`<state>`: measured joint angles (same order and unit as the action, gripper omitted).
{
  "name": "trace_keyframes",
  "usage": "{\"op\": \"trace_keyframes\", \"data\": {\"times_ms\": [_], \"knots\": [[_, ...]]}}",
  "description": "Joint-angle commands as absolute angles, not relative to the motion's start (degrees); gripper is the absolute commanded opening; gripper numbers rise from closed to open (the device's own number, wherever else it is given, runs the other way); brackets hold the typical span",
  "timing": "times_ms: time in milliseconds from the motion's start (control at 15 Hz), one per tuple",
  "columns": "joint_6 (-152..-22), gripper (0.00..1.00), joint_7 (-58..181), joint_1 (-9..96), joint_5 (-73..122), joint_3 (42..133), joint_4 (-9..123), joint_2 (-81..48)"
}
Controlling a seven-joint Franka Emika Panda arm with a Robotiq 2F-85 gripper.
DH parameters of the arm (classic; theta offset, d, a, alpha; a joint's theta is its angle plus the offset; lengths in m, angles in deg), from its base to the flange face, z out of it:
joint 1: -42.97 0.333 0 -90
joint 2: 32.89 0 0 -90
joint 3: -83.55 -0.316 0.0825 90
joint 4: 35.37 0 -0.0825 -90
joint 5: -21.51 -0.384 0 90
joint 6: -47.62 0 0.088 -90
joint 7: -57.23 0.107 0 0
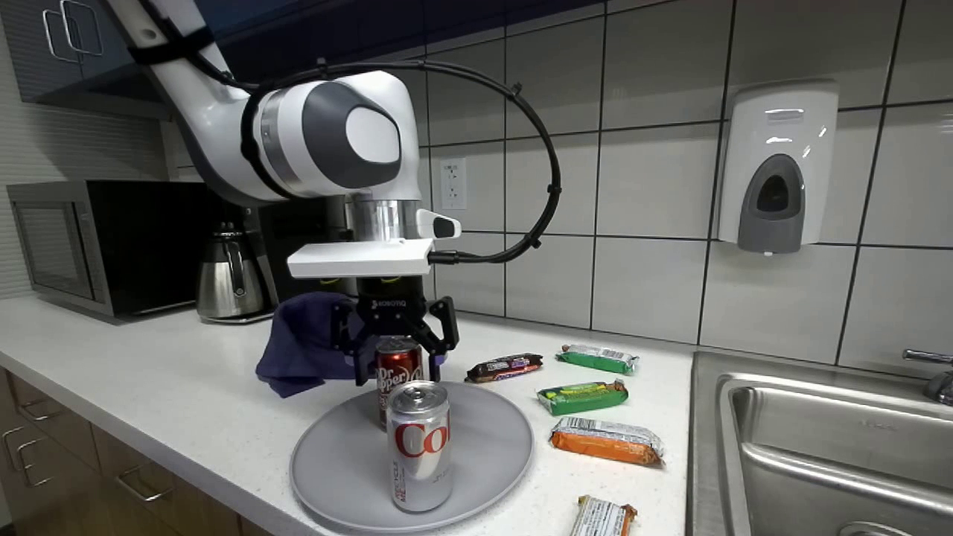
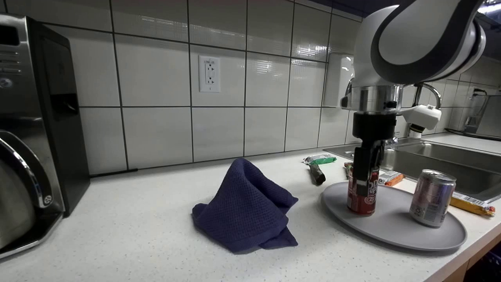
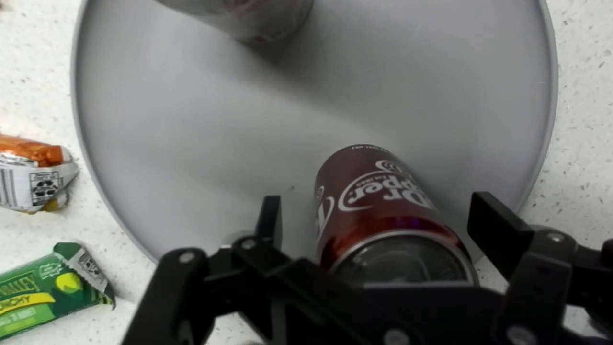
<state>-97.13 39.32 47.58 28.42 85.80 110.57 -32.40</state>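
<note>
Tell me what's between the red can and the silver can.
Only bare plate: the wrist view shows nothing standing between the red can and the silver can.

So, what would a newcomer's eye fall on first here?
Probably the open hand straddling the red can, which stands on the round plate with the silver can. Next, perhaps, the peaked dark blue cloth on the counter beside the plate. Then the bright bars strewn between plate and sink.
</note>
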Motion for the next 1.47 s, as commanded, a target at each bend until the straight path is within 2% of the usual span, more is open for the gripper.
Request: {"op": "trace_keyframes", "data": {"times_ms": [0, 533, 600, 733, 933, 1400], "knots": [[-98.3, 1.0, 40.8, 46.2, 29.7, 84.6, 108.8, -30.5], [-98.7, 1.0, 40.6, 46.0, 29.3, 84.5, 107.5, -29.0], [-98.8, 0.75, 40.5, 46.0, 29.1, 84.5, 107.5, -29.0], [-98.8, 0.66, 40.6, 46.0, 29.2, 84.4, 107.5, -29.2], [-98.5, 0.42, 40.7, 46.1, 29.4, 84.4, 107.6, -29.7], [-96.7, 0.42, 39.8, 46.1, 28.9, 84.3, 108.6, -32.4]]}}
